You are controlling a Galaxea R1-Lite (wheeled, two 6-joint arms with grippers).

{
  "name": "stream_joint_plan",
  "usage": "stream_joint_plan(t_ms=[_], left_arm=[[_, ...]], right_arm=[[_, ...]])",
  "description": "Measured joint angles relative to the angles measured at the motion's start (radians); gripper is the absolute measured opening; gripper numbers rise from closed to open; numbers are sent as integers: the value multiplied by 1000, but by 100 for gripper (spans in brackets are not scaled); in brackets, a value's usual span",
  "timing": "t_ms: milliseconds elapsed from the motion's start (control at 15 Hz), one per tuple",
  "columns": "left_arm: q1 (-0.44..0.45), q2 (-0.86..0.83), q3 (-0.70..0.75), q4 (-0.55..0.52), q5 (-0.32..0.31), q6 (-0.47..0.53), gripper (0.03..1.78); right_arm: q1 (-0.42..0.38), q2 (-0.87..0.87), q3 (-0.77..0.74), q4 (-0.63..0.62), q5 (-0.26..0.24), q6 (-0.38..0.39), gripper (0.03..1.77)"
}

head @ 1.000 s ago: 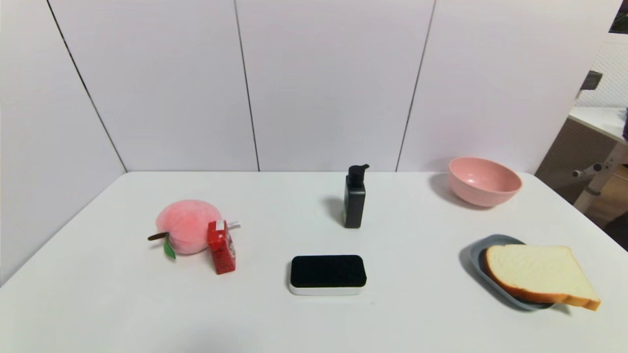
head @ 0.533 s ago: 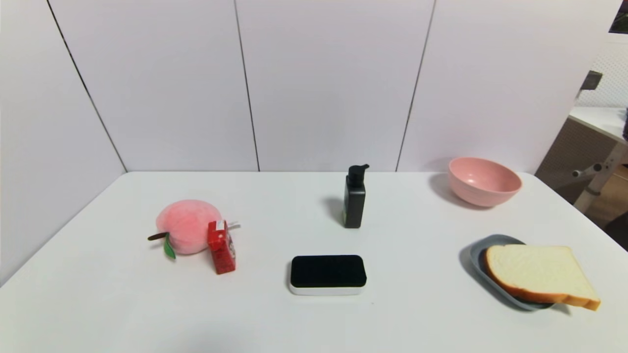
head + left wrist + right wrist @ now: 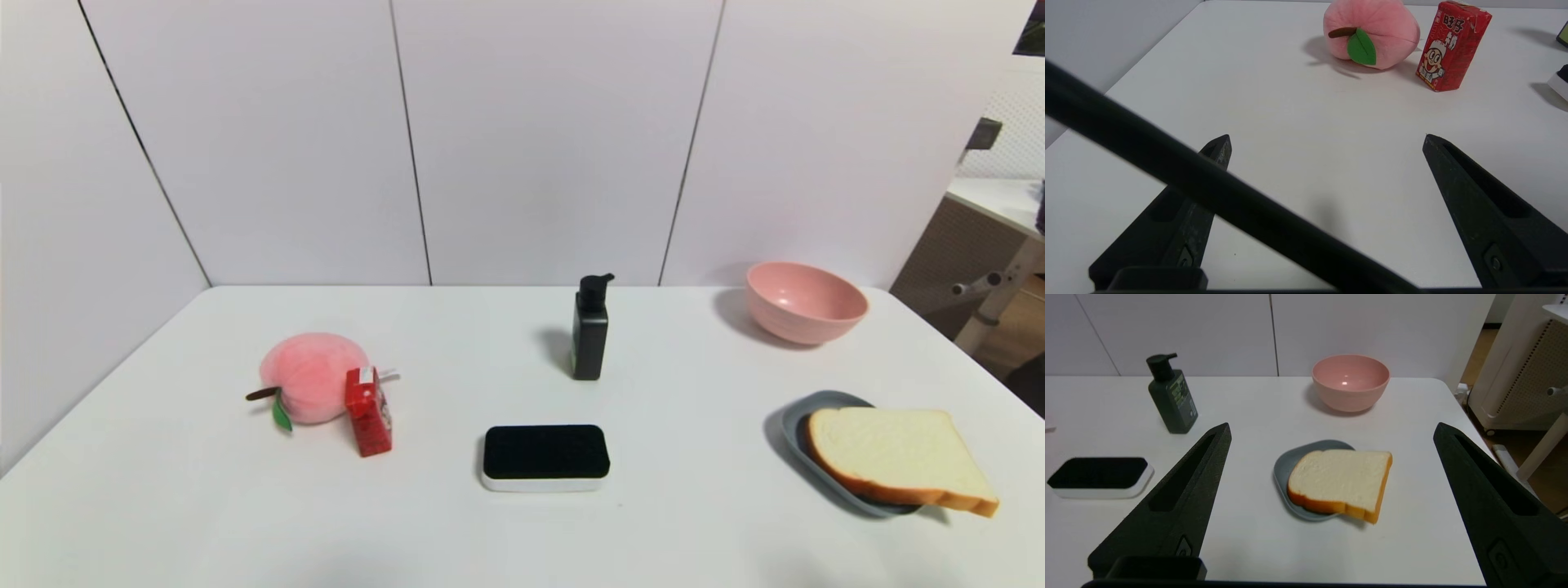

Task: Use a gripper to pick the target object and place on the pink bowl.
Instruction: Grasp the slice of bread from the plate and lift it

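red juice carton [image 3: 1451, 45] shows a cartoon face and chinese characters, too small to read surely. right gripper [image 3: 1331, 430] spread wide, empty, facing thick cream toast slice [image 3: 1342, 482]; left gripper [image 3: 1327, 136] likewise wide, empty.

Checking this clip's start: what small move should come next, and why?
Probably advance the right end effector, open and short of the tray, toward the bread. The bread lies flat there, untouched; the pink bowl beyond is empty.

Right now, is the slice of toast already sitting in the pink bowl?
No, the slice of toast lies on the grey-blue tray, apart from the empty pink bowl behind it.
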Motion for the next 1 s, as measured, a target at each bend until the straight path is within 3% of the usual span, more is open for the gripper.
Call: stream_joint_plan(t_ms=[400,733,1000], left_arm=[[0,0,0,0,0,0,169],[0,0,0,0,0,0,169],[0,0,0,0,0,0,169]], right_arm=[[-3,415,-331,4,-1,40,171],[-59,704,-456,13,5,39,171],[-138,818,-493,194,42,28,171]])
